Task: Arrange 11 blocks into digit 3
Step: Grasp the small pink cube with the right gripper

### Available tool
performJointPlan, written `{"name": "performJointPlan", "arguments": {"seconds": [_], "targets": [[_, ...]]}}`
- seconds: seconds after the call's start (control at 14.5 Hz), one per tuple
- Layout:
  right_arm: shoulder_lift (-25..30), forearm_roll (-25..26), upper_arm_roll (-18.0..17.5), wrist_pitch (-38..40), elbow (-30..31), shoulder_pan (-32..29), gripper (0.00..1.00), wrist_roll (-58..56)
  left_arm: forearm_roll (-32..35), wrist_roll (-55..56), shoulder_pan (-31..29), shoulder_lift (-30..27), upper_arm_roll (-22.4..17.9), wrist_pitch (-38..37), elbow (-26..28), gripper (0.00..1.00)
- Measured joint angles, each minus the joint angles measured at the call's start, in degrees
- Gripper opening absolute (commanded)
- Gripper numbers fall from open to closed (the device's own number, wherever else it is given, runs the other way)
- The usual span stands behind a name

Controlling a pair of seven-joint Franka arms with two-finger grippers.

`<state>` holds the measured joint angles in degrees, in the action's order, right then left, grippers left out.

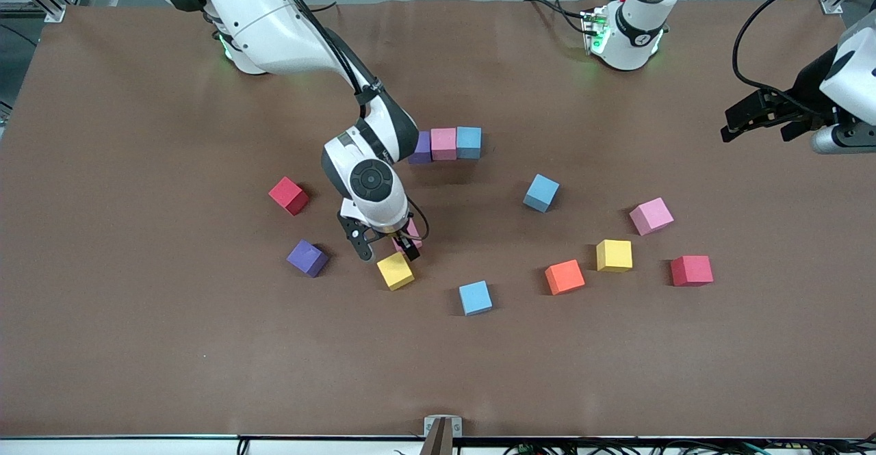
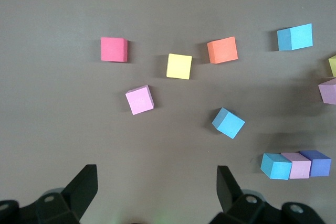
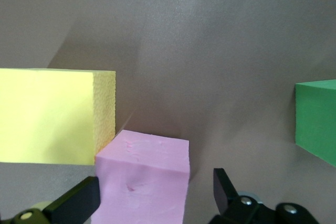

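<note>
Small matte pink foam cube (image 3: pixel 143 179): light, squashy; grab flat sides. Right claw (image 1: pixel 388 251) open around it; left claw (image 2: pixel 157 192) open, waiting.

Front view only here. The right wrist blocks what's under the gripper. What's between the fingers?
Observer: A pink block. The right gripper straddles it, jaws open, with a gap on one side.
Operator: Any green block? I can't find one.
Observer: Yes, a green block sits on the table close to the pink one, hidden under the arm in your view.
Operator: Left gripper open?
Observer: Yes, the left gripper waits open and empty above the table.
</note>
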<state>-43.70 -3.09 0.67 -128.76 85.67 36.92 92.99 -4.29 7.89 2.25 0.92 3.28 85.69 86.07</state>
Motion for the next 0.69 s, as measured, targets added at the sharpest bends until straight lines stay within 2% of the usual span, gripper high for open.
{"name": "performJointPlan", "arguments": {"seconds": [0.69], "targets": [[-0.2,0.1,-0.3,0.0,-3.2,0.4,1.0,0.0,0.0,0.0,-0.2,0.0,-0.2,0.0,0.0,1.0]]}}
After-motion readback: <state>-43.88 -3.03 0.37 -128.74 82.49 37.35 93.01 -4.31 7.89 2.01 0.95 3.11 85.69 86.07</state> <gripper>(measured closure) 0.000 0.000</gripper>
